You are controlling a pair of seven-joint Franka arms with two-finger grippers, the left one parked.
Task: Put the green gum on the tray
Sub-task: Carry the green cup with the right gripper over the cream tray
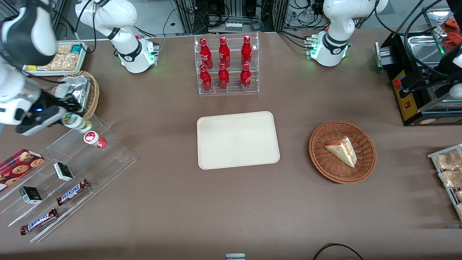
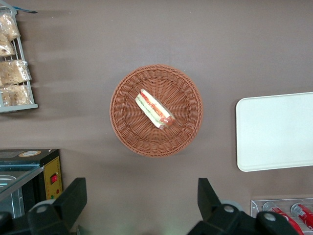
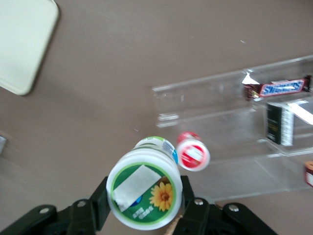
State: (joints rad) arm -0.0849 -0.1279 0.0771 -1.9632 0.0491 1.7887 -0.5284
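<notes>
The green gum [image 1: 77,122] is a small white bottle with a green label. My right gripper [image 1: 68,116] is shut on it and holds it tilted above the upper step of the clear stand [image 1: 72,173], at the working arm's end of the table. In the right wrist view its round lid [image 3: 144,195], white with a green and yellow flower mark, sits between the black fingers [image 3: 98,204]. The cream-beige tray [image 1: 238,140] lies flat at the table's middle, well away from the gripper. Its corner shows in the right wrist view [image 3: 22,44].
A red-lidded bottle [image 1: 94,139] stands on the stand just beside the gum. Snickers bars [image 1: 72,192] and small dark boxes [image 1: 63,171] lie on lower steps, and a cookie box [image 1: 20,164] on the upper step. A wicker basket with a foil bag [image 1: 81,92], a cola bottle rack [image 1: 226,65] and a sandwich basket [image 1: 342,151] surround the tray.
</notes>
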